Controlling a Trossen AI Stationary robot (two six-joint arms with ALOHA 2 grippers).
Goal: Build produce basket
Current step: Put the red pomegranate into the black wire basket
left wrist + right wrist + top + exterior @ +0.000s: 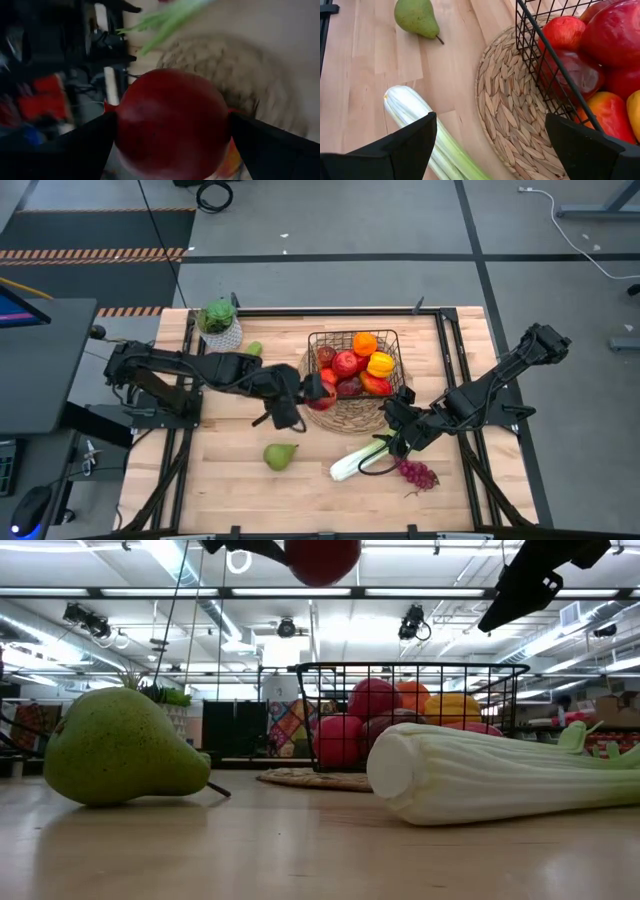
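Observation:
The black wire basket (312, 340) stands on a round woven mat (350, 418) and holds red apples, an orange and peppers. My left gripper (316, 392) hangs over the mat by the basket's near left corner, shut on a red apple (172, 125). In the low view that apple (322, 560) is high above the table. My right gripper (398, 418) hovers open over the mat's right edge, above the leafy end of the celery (360, 458). The celery, a green pear (280, 455) and purple grapes (418, 474) lie on the table. My left gripper pinches the red apple between its two fingers (90, 145), one on each of two opposite sides (125, 125). The apple fills the gap between them. It is lifted clear, high over the table and the mat.
A potted green plant (218, 320) stands at the far left, with a second pear (254, 348) beside it. The table's near left part is bare wood around the pear. Black frame rails run along both sides.

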